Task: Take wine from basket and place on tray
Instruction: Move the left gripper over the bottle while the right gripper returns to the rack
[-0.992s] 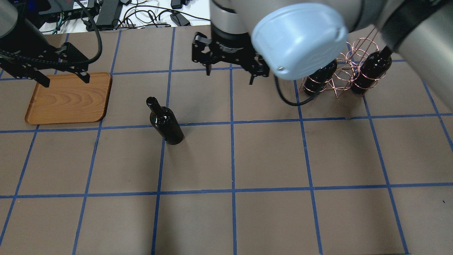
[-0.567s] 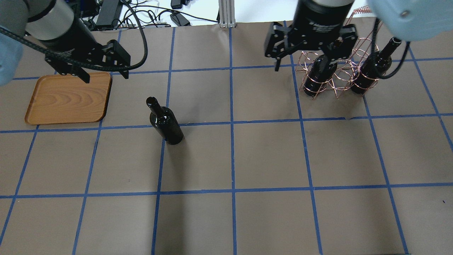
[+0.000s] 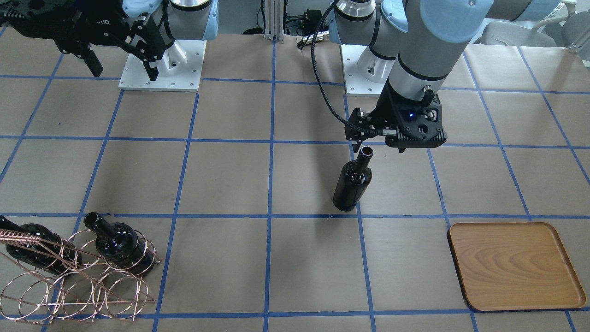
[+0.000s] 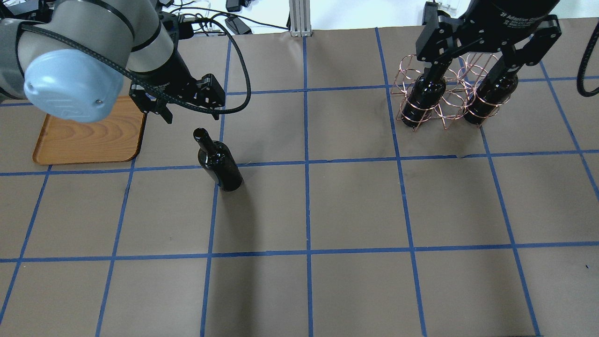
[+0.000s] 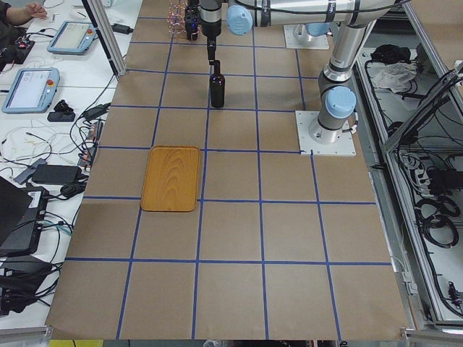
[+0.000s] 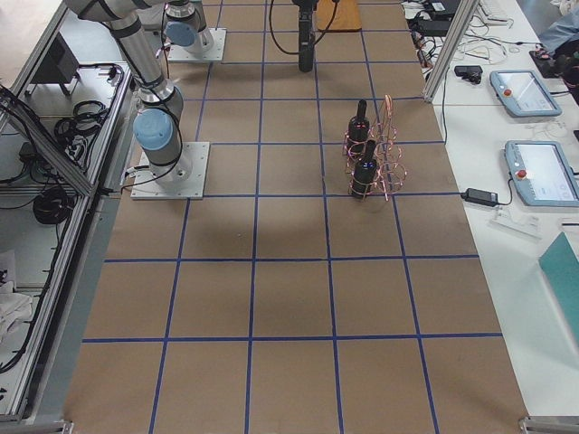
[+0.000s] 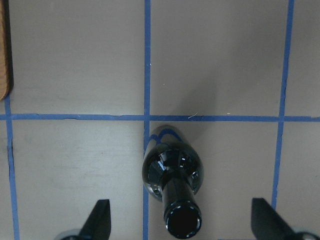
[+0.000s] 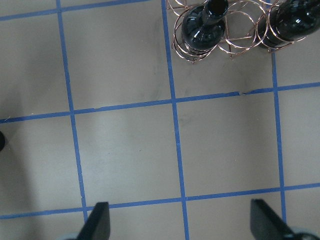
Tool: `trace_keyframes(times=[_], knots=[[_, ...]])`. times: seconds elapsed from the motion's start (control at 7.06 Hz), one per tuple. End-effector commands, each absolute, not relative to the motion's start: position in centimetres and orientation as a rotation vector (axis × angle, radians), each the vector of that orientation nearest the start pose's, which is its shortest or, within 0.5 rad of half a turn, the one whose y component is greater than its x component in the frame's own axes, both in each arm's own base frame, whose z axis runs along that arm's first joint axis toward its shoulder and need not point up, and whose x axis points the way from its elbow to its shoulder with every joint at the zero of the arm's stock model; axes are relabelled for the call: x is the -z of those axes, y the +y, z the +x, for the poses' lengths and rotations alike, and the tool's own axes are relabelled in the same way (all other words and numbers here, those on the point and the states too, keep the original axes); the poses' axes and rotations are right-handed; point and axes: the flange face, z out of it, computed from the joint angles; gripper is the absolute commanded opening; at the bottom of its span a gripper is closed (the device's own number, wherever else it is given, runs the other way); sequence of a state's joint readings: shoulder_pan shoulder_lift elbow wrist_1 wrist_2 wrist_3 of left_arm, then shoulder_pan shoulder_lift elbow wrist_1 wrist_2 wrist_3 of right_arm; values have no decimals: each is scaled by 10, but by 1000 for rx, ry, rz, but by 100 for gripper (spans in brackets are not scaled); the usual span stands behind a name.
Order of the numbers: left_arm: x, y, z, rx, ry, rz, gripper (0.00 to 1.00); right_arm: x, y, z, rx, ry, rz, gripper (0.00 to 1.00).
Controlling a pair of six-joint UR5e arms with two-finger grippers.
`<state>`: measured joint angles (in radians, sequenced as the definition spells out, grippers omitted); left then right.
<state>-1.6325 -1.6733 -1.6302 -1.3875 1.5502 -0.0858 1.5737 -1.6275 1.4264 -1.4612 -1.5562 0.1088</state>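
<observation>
One black wine bottle (image 4: 220, 164) stands upright on the table, outside the basket. It also shows in the front view (image 3: 352, 184) and in the left wrist view (image 7: 172, 167). My left gripper (image 4: 192, 117) is open and hovers just above and behind its mouth, which shows between the fingers (image 7: 100, 220). The wooden tray (image 4: 89, 135) lies to its left and holds nothing. The copper wire basket (image 4: 449, 100) holds two more bottles (image 4: 423, 100) (image 4: 491, 96). My right gripper (image 4: 477, 58) is open and empty over bare table, short of the basket.
Cables and devices (image 4: 196, 18) and an aluminium post (image 4: 297, 18) lie past the table's far edge. The arm bases (image 3: 161, 64) stand on the robot's side. Blue tape lines grid the brown table.
My left arm has swung right, from short of the tray to the standing bottle. My right arm has swung right, from the table's middle to over bare table short of the basket. The bottles have not moved.
</observation>
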Motion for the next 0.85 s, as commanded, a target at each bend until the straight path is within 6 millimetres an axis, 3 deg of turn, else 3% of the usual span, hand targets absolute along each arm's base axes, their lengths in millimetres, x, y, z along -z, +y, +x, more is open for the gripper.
trace_keyframes(times=[0.0,0.14,0.28,0.42,0.57,0.71], knots=[[-395,-527,-174,-31,3160,-13,99,-561,-473,132,130,3125,175,100],[-391,-526,-172,-45,3153,-5,90,-556,-475,132,155,3124,177,100],[-388,-525,-170,-61,3146,-10,86,-570,-486,131,357,3114,191,100],[-387,-525,-170,-68,3146,-8,81,-577,-487,128,415,3136,197,100],[-385,-526,-170,-78,3145,-8,79,-576,-488,128,416,3126,211,100],[-379,-525,-169,-118,3142,-10,68,-574,-490,129,407,3121,210,100]])
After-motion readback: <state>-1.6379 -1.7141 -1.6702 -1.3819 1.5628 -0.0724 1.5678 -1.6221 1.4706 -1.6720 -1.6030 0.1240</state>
